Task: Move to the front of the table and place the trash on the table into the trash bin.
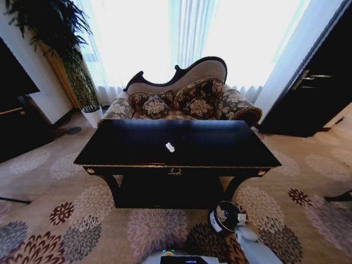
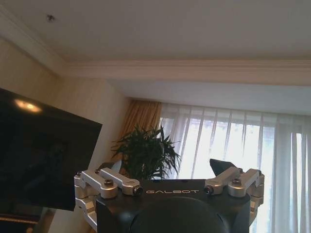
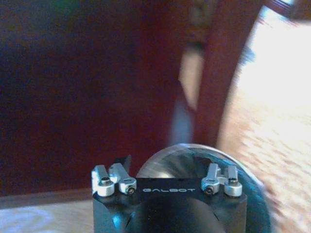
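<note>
The glossy black table (image 1: 220, 151) stands straight ahead of me. One crumpled white paper scrap of trash (image 1: 170, 147) lies near the middle of its top. The dark round trash bin (image 1: 222, 211) sits on the carpet by the table's right front leg. My right gripper (image 1: 241, 220) hangs just over the bin's near edge. In the right wrist view that gripper (image 3: 167, 162) is open and holds nothing, with the bin's shiny rim (image 3: 194, 149) right under it. My left gripper (image 2: 167, 167) is open, empty and points up toward the ceiling.
A patterned sofa (image 1: 181, 99) stands close behind the table. A white plant pot (image 1: 92, 115) and a black wall cabinet (image 1: 16, 115) are at the left, a dark door (image 1: 319, 82) at the right. Flowered carpet (image 1: 110, 225) lies open in front of the table.
</note>
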